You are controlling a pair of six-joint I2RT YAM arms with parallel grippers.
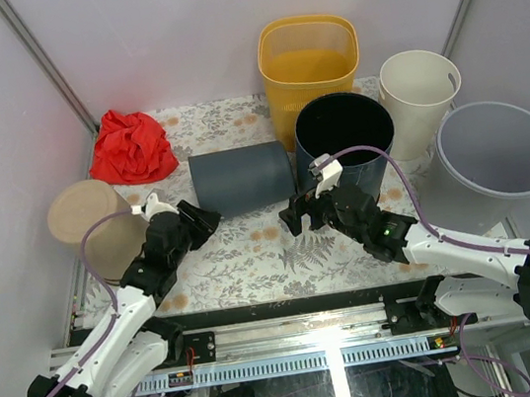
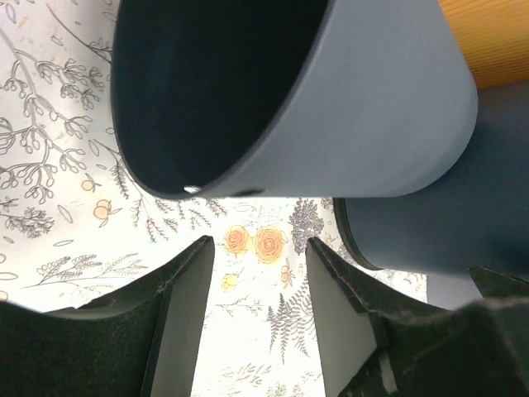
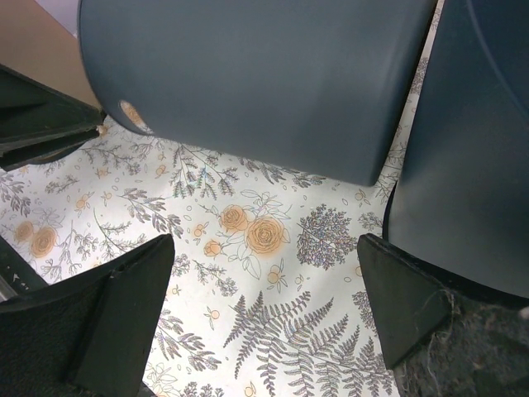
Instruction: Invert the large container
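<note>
You are viewing a floral tablecloth point(image 1: 254, 255) with several bins on it. The task's thing, the grey container point(image 1: 242, 179), is lying on its side at mid-table. Its open mouth is facing left and its closed end is pointing right, just beside the upright dark navy bin point(image 1: 344, 137).

Left gripper point(image 1: 206, 217): it is hovering low at the container's mouth. In the left wrist view the rim is sitting just above the fingertips point(image 2: 186, 289), not between them. The jaws are standing moderately apart with only cloth showing in the gap. It is holding nothing.

Right gripper point(image 1: 293, 219): it is hovering just in front of the container's side wall, near the closed end. The jaws are spread wide, and you are seeing only cloth between the fingers point(image 3: 124, 306). It is not touching the container.

Surroundings:
- A yellow slotted basket point(image 1: 310, 62) is standing behind the navy bin.
- A white bin point(image 1: 419, 95) is standing to the right of the basket.
- A pale grey bin point(image 1: 497, 149) is standing at the far right.
- A tan bin point(image 1: 89, 225) is sitting bottom-up at the left edge.
- A red cloth point(image 1: 131, 147) is lying crumpled behind the tan bin.
</note>
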